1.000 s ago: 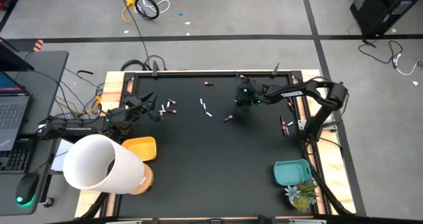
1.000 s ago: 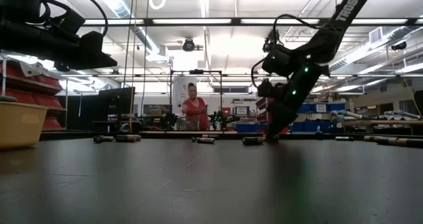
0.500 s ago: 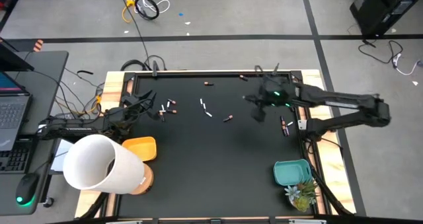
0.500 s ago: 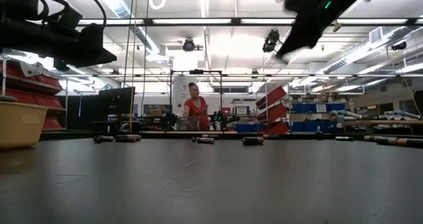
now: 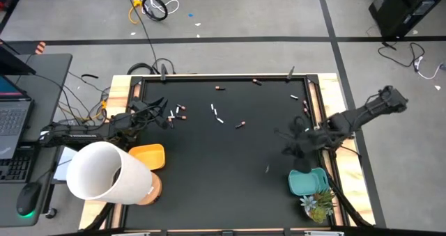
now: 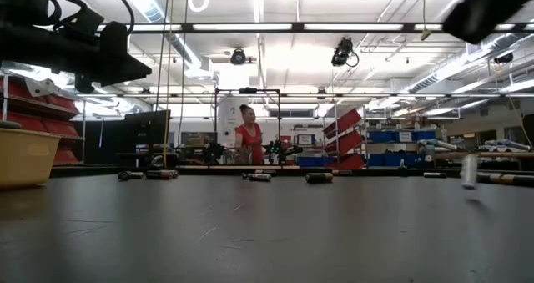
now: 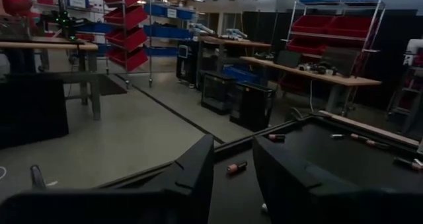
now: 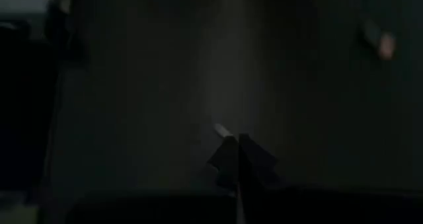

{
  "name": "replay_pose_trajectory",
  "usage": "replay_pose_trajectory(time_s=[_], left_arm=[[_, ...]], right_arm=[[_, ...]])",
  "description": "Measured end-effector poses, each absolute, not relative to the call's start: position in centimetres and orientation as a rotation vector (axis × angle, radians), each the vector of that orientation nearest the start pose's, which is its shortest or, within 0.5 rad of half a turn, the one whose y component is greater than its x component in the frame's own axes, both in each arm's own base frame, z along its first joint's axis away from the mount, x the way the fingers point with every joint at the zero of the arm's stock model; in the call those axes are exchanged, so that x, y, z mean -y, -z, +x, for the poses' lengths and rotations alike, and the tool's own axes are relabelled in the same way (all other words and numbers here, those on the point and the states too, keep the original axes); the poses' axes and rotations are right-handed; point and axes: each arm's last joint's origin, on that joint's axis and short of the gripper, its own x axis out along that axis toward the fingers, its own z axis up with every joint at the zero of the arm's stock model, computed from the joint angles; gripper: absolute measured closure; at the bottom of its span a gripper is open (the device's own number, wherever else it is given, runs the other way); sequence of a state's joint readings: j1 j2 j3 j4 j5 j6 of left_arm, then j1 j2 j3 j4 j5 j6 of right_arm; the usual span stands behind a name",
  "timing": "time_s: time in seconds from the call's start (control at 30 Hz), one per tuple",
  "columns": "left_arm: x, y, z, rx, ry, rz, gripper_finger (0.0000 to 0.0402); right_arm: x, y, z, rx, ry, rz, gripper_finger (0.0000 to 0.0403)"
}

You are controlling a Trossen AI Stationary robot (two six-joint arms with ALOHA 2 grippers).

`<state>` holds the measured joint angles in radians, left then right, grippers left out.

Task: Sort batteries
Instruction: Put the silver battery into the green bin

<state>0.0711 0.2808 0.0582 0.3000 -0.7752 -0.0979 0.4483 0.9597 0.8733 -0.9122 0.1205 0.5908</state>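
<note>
Right gripper (image 5: 298, 143) swung from mat's far side to just above small teal plastic bin (image 5: 309, 182), fingers clenched, load unseen; likely battery drop-off.

Black table mat (image 5: 230, 159), yellow bin (image 5: 147, 156), teal bin (image 5: 306, 181)

High view: straight down over the whole black rectangular table mat (image 5: 209, 152). Low view: level at mat height, facing the room. Left wrist view: close, low over the mat's edge, facing red shelving. Right wrist view: downward onto dark mat. Mat shared by all.
</note>
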Motion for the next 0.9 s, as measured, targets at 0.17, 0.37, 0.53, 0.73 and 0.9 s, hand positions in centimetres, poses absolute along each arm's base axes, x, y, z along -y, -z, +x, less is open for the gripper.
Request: replay_pose_trajectory(time_s=[0.17, 0.37, 0.53, 0.73, 0.9], left_arm=[[-2.8, -18.8, 10.5, 0.120, -0.841, -0.126, 0.0280], [-1.3, -18.9, 11.7, 0.105, -0.254, -0.167, 0.0280], [0.4, -16.1, 13.7, -0.223, -0.072, -0.246, 0.0280], [2.5, -14.9, 16.0, -0.427, -0.050, -0.193, 0.0280], [4.6, -15.0, 18.3, -0.612, -0.002, -0.132, 0.0280]], right_arm=[[-7.6, -26.5, 13.8, -1.128, 0.218, 0.247, 0.0403], [-10.3, -25.6, 18.1, -0.787, 0.078, 0.375, 0.0368], [-12.8, -22.6, 21.4, -0.755, -0.092, 0.420, 0.0286], [-15.3, -17.3, 25.8, -0.854, -0.106, 0.243, 0.0216], [-16.1, -15.4, 27.8, -0.833, -0.109, 0.242, 0.0212]])
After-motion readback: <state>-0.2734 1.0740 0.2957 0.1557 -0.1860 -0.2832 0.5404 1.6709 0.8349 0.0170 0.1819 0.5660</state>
